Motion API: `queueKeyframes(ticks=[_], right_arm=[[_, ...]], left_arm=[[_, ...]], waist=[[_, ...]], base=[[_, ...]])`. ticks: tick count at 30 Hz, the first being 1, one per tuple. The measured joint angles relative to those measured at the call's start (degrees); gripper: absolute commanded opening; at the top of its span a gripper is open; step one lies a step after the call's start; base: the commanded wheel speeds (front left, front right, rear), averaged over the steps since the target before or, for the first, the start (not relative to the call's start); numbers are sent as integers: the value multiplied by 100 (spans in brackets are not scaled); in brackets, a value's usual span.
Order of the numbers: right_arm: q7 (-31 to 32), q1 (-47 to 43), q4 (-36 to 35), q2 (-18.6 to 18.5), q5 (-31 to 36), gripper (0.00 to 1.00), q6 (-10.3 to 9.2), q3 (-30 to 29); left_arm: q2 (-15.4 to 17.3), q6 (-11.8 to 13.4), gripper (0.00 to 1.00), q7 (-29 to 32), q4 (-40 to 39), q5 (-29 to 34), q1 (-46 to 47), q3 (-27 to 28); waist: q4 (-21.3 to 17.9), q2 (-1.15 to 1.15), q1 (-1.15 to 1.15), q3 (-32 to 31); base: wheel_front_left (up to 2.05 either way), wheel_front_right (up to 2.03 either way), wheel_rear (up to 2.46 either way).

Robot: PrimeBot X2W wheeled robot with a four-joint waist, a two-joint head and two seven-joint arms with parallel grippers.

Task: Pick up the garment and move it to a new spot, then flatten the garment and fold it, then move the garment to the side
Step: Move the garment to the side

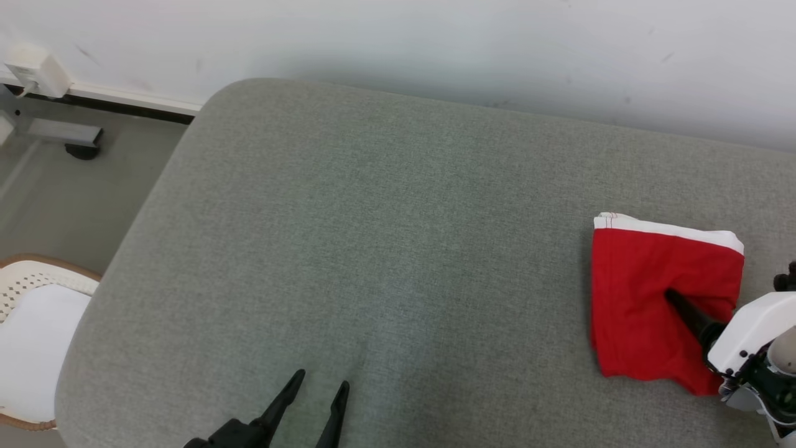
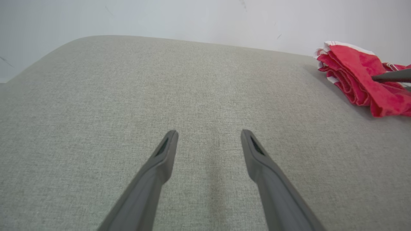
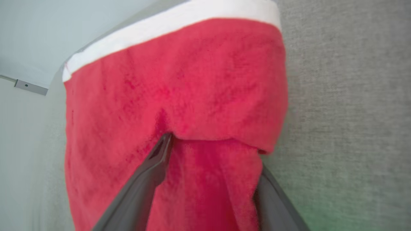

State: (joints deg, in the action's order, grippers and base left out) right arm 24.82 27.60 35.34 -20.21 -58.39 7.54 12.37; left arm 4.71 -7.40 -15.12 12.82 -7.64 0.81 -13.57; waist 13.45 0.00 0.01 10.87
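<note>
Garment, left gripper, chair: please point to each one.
garment (image 1: 634,298): head view, red middle.
left gripper (image 2: 209,131): left wrist view, midway between fingertips.
chair (image 1: 31,354): head view, white seat.

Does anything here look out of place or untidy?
Only slightly: the folded red garment on the grey table has a loose flap, and the open right gripper has a finger tucked under it. No damage shows.

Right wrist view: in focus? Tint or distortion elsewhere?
Right wrist view: garment soft, weave smeared; green tint on the cushion at lower right. Left wrist view: sharp, cushion's far edge bowed by the wide lens. Head view: even light, no glare, faint shadow on the wall.
</note>
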Motion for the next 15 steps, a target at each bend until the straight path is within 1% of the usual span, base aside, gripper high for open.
queueKeyframes(ticks=[1,2,3,4,5,10,15], right_arm=[[-52,6,-5,1,-23,100,0,55],[-122,14,-7,-3,-23,76,0,114],[-193,23,-3,-8,-30,48,0,160],[-266,32,4,-16,-52,30,0,204],[-342,45,14,-35,-52,0,0,266],[-635,120,67,-169,-69,0,0,453],[-765,178,46,-366,-91,0,0,694]], left_arm=[[-2,0,100,0,3,-4,0,-4],[-2,0,100,0,5,-4,0,-3],[-7,0,100,0,7,-4,1,-3],[-12,0,100,0,7,-4,1,-3],[-13,0,100,0,8,-5,1,0],[-44,0,100,0,-5,-16,-12,64],[-81,-10,100,1,-31,-42,-55,113]], waist=[[10,0,0,-3],[17,0,0,-7],[23,0,0,-12],[28,0,0,-15],[29,0,0,-19],[-38,0,0,-39],[-245,0,-1,-55]], base=[[0,0,0],[0,0,0],[0,0,0],[0,0,0],[0,0,0],[0,0,0],[0,0,0]])
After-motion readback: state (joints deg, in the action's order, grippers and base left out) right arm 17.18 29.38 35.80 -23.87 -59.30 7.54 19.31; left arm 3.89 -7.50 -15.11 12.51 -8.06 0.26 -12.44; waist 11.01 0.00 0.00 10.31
